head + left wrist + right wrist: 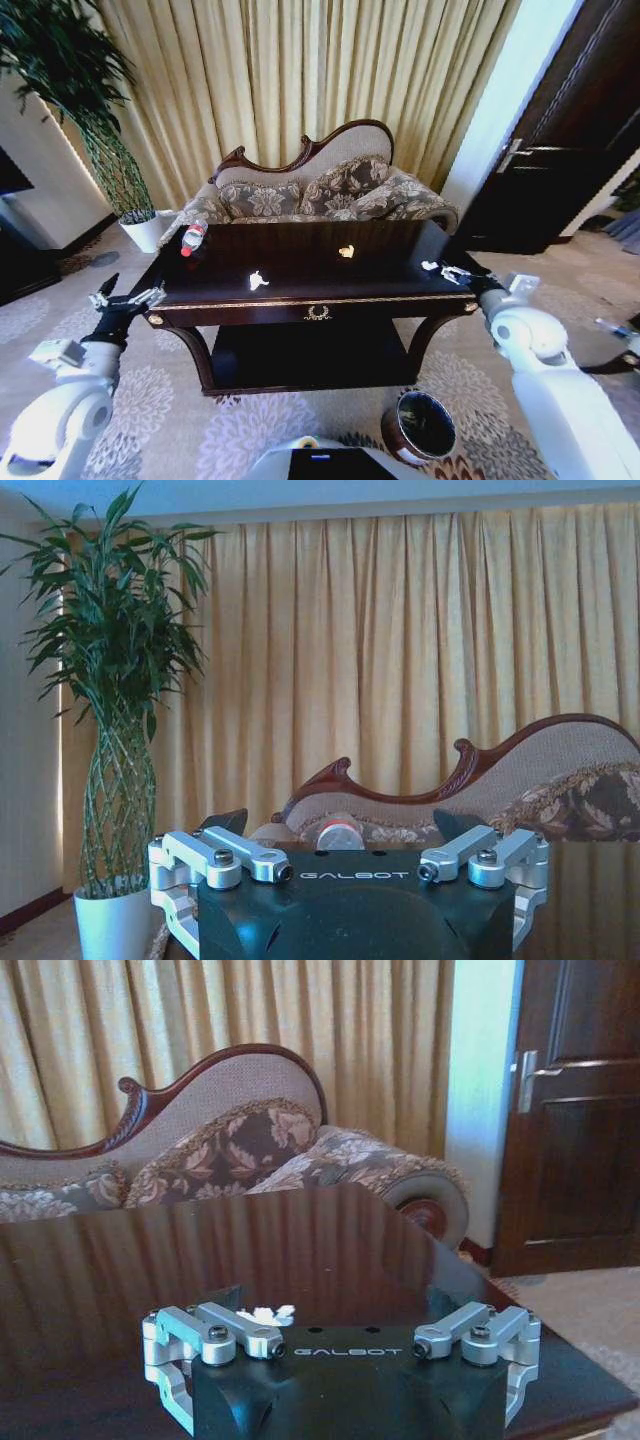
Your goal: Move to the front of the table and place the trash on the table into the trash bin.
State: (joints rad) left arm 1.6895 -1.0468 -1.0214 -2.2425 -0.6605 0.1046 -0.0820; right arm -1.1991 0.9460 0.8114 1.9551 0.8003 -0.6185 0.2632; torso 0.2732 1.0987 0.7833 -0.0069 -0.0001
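Note:
The dark glossy table (300,262) stands just ahead of me. On it lie a clear bottle with a red cap (192,238) at the far left, a crumpled white paper bit (258,282), a yellowish scrap (346,251) and another white bit (430,266) at the right edge. My left gripper (125,298) hovers open off the table's left end, nearer me than the bottle (340,832). Over the right front corner my right gripper (455,272) is open, just to the right of the white bit (268,1314). On the carpet at the front right sits the round coppery trash bin (420,427).
A carved-back patterned sofa (320,190) stands close behind the table, with curtains behind it. A tall plant in a white pot (145,228) is at the back left. A dark door (560,170) is at the right. Open carpet lies before the table.

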